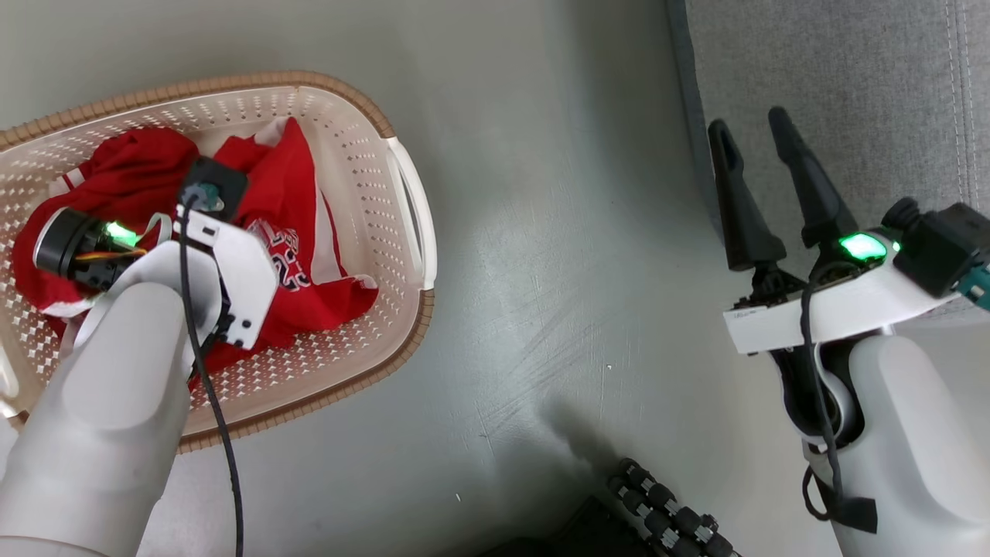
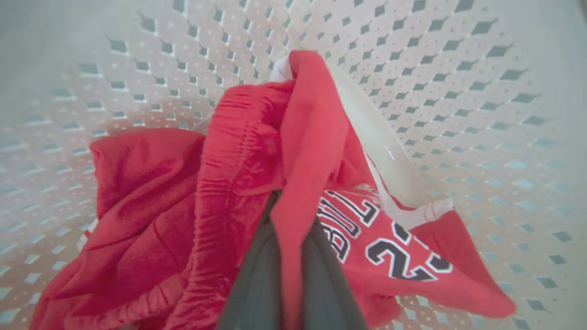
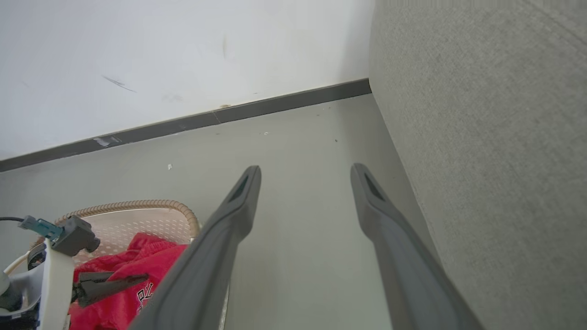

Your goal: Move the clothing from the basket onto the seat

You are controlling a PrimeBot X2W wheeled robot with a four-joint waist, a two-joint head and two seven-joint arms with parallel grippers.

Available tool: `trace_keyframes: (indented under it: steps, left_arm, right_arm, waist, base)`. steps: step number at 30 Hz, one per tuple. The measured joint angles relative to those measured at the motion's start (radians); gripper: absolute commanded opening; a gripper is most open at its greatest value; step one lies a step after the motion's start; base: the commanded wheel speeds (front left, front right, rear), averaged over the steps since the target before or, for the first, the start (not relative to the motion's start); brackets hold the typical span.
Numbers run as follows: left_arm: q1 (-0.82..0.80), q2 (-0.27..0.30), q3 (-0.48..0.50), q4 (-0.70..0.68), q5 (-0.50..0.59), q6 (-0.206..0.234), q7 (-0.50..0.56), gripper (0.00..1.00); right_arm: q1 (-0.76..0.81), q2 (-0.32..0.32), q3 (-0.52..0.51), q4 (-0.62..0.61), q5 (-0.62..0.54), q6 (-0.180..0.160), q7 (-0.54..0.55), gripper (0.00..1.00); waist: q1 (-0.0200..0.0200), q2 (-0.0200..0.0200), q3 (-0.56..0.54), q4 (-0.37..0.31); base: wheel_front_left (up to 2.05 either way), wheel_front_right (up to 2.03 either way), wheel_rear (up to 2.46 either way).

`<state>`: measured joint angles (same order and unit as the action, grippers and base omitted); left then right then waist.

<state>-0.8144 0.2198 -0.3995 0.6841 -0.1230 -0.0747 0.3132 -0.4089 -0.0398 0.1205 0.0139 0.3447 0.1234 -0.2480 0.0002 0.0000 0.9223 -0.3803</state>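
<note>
The left tool (image 2: 293,215) reaches down into the basket (image 1: 232,83) on the floor (image 1: 541,255). Its fingers are pressed together on a fold of the red clothing (image 1: 290,182), which lies heaped inside. The right tool (image 1: 749,124) hangs spread and empty at the edge of the grey seat (image 1: 843,77), well apart from the basket.

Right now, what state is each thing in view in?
Cream-white perforated plastic basket: upright on the floor.
Bright red fabric clothing: crumpled inside the basket, one fold pinched.
Left gripper: shut on the clothing.
Right gripper: open, holding nothing.
Grey fabric sofa: no clothing on its visible part.
</note>
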Motion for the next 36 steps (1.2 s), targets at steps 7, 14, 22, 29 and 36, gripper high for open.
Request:
trace_keyframes:
  steps: [7,14,22,29,36]
  left_arm:
    - [0.010,-0.023,0.051,-0.080,-0.050,0.002,-0.084,0.00]
    - [0.093,-0.037,0.113,-0.163,-0.105,0.028,-0.182,0.00]
    - [0.197,-0.073,0.167,-0.264,-0.168,0.055,-0.293,0.00]
    - [0.288,-0.100,0.187,-0.342,-0.205,0.063,-0.366,0.00]
    - [0.374,-0.105,0.196,-0.404,-0.222,0.063,-0.407,0.00]
  right_arm:
    - [-0.046,0.000,0.020,0.009,-0.040,0.000,0.000,1.00]
    - [-0.082,-0.001,0.021,0.024,-0.085,0.000,-0.007,1.00]
    - [-0.095,-0.002,0.026,0.046,-0.127,0.000,-0.007,1.00]
    - [-0.104,-0.007,0.037,0.068,-0.156,0.000,-0.007,1.00]
    - [-0.099,-0.042,0.054,0.093,-0.162,0.000,-0.007,1.00]
  waist:
    - [0.0000,0.0000,-0.020,0.020]
    - [-0.0001,0.0000,-0.049,0.047]
    - [-0.0001,0.0000,-0.094,0.081]
    - [-0.0001,0.0001,-0.144,0.114]
    - [-0.0001,0.0000,-0.203,0.152]
  base:
    - [0.00,0.00,0.00]
    - [0.00,0.00,0.00]
    - [0.00,0.00,0.00]
    - [0.00,0.00,0.00]
    - [0.00,0.00,0.00]
